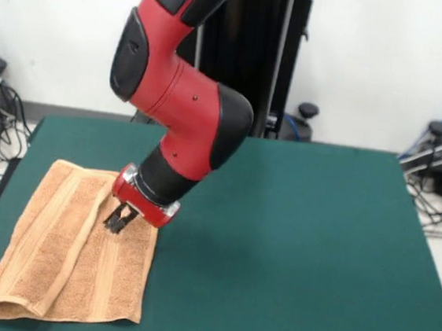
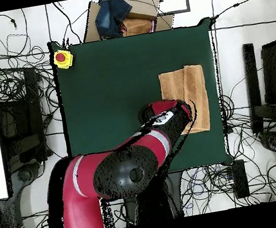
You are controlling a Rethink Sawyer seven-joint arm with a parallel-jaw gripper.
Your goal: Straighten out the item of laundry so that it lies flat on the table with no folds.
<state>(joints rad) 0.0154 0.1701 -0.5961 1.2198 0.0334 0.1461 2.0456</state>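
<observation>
1. Towel first in name only, since size sets the order: the dark green felt-topped counter (image 1: 307, 246) fills most of the front view, its lower left corner carrying the work.
2. The red and black robot arm (image 1: 184, 106) comes down from the top centre of the front view and bends toward the lower left.
3. The light-brown, roughly square terry towel (image 1: 49, 254) lies in the lower left of the front view, close to the counter's left and near edges. In the overhead view it sits at right of centre (image 2: 185, 88). A long fold runs its length, one side doubled over, so it is not yet flat.
4. The small dark tool (image 1: 119, 220) is right at the towel's upper right part, beside the fold. Its tips seem closed together, not clamped on cloth, though I cannot tell whether they touch the pile.
5. Risks, as I judge them: pinching both layers would drag the whole towel instead of opening the fold; pulling toward the lower left could slide it off the counter edge; a shallow grip could slip off.
</observation>
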